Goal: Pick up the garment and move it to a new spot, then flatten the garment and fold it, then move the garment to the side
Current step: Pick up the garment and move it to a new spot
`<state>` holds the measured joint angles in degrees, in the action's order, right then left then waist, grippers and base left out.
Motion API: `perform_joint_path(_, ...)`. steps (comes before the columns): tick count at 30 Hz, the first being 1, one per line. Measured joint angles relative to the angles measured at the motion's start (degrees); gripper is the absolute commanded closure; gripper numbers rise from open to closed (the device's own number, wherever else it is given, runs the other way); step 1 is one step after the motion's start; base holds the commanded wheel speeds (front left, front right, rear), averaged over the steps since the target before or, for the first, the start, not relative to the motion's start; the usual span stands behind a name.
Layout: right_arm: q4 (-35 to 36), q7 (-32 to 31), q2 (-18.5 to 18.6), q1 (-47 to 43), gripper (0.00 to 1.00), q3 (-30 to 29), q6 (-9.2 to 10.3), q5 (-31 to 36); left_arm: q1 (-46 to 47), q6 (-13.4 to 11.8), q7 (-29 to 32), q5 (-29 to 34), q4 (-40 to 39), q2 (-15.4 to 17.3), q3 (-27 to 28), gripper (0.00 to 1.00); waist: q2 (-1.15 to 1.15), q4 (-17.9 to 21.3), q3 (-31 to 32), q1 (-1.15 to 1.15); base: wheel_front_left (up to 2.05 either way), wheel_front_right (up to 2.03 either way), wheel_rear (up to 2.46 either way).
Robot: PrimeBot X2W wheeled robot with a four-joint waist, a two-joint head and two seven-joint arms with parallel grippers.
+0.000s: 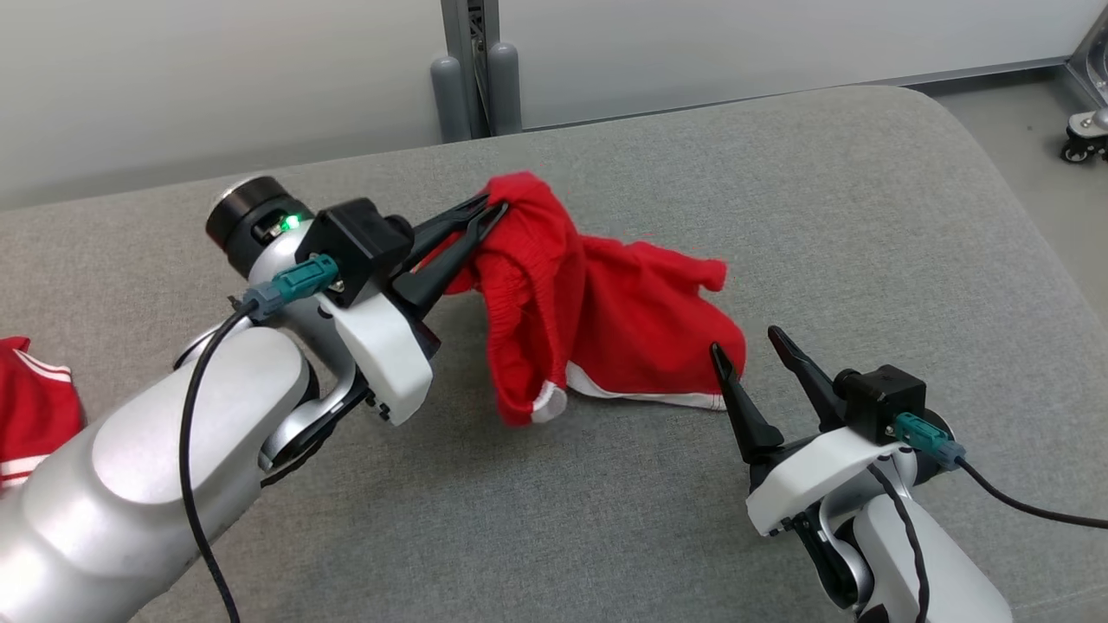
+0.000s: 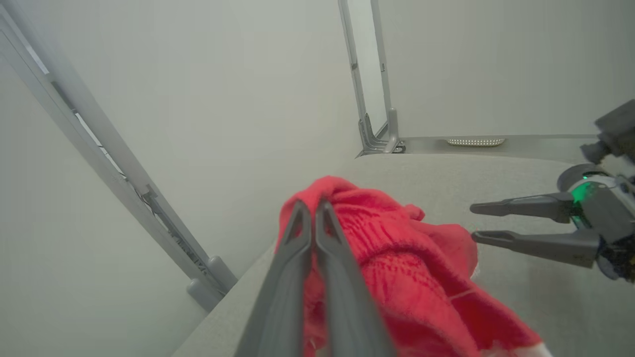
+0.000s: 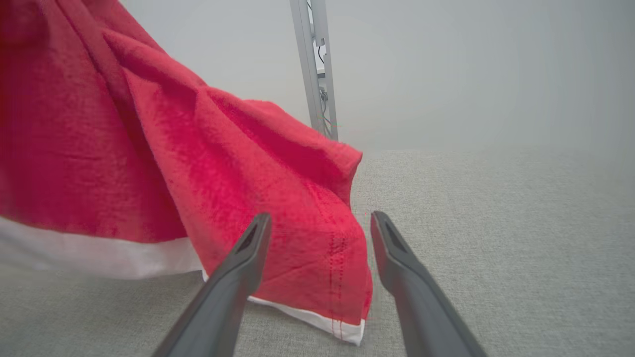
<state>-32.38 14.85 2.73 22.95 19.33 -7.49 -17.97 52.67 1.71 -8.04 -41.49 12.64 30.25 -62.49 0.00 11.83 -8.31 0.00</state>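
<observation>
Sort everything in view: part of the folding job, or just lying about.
Job: red garment; left gripper, jaws shut on it; right gripper, jaws open; grey padded surface.
Lying about: striped red cloth; caster wheel; grey posts.

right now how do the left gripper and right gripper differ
The left gripper is shut on the red garment; the right gripper is open and holds nothing. The left gripper is raised, holding a fold up off the grey surface; the right gripper sits low by the garment's white-trimmed corner. Both have long dark fingers aimed at the garment.
</observation>
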Motion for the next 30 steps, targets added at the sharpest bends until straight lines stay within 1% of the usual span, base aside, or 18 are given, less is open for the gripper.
perform_joint_path(2,0.0,0.1,0.0,0.0,0.00,0.0,0.00,0.2,-1.6,0.6,-1.5,-1.8,2.8,-0.3,0.3,1.00,0.00,-0.5,0.0,0.00,0.00,0.00,0.00)
perform_joint_path(4,-0.1,0.1,0.0,0.1,0.00,0.3,0.00,0.3,-2.9,1.6,-2.3,-1.9,6.7,0.2,-0.3,1.00,0.00,-0.9,0.0,0.00,0.00,0.00,0.00)
perform_joint_path(5,-0.1,0.1,0.0,0.1,0.00,0.3,0.00,0.3,-2.9,1.6,-2.3,-1.9,6.7,0.2,-0.3,1.00,0.00,-0.9,0.0,0.00,0.00,0.00,0.00)
perform_joint_path(6,-0.2,0.1,0.0,0.2,0.00,0.4,0.00,0.3,-3.7,2.3,-2.9,-3.1,8.5,0.2,-0.1,1.00,0.00,-1.1,0.1,0.00,0.00,0.00,0.00)
perform_joint_path(11,-0.5,0.1,0.0,0.3,0.00,0.9,0.00,0.4,-5.1,4.6,-5.3,-4.3,17.0,0.8,-0.4,1.00,0.00,-1.9,0.5,0.00,0.00,0.00,0.00)
perform_joint_path(14,-0.8,0.1,0.0,0.4,0.00,1.2,0.00,0.4,-5.7,5.3,-6.2,-4.9,21.4,0.6,-0.5,1.00,0.00,-2.2,0.7,0.00,0.00,0.00,0.00)
perform_joint_path(17,-1.0,0.2,0.0,0.6,0.00,1.5,0.00,0.4,-5.9,5.6,-6.7,-5.0,24.0,0.3,0.0,1.00,0.00,-2.3,0.8,0.00,0.00,0.00,0.00)
perform_joint_path(18,-1.1,0.1,0.0,0.6,0.00,1.6,0.00,0.4,-6.2,5.6,-6.8,-5.0,24.3,0.0,0.1,0.83,0.00,-2.3,0.9,0.00,0.00,0.00,0.00)
perform_joint_path(19,-1.2,0.2,0.0,0.6,0.00,1.6,0.00,0.4,-6.6,5.7,-6.8,-4.9,24.0,-0.3,0.6,0.57,0.00,-2.4,1.0,0.00,0.00,0.00,0.00)
perform_joint_path(20,-1.3,0.2,0.0,0.6,0.00,1.6,0.00,0.4,-6.8,5.7,-6.8,-4.9,23.4,-0.6,1.3,0.24,0.00,-2.4,1.1,0.00,0.00,0.00,0.00)
perform_joint_path(21,-1.4,0.2,0.0,0.6,0.00,1.7,0.00,0.4,-7.0,5.7,-6.9,-4.8,23.0,-0.8,1.7,0.00,0.00,-2.4,1.2,0.00,0.00,0.00,0.00)
perform_joint_path(26,-1.8,0.1,0.0,0.6,0.00,1.7,0.00,0.5,-9.2,5.7,-6.9,-2.7,21.4,-0.8,4.1,0.00,0.00,-2.8,1.9,0.00,0.00,0.00,0.00)
perform_joint_path(30,-2.0,0.1,0.0,0.5,0.00,1.2,0.00,0.8,-11.4,5.7,-6.9,0.5,18.7,-0.8,11.0,0.00,0.00,-3.6,2.4,0.00,0.00,0.00,0.00)
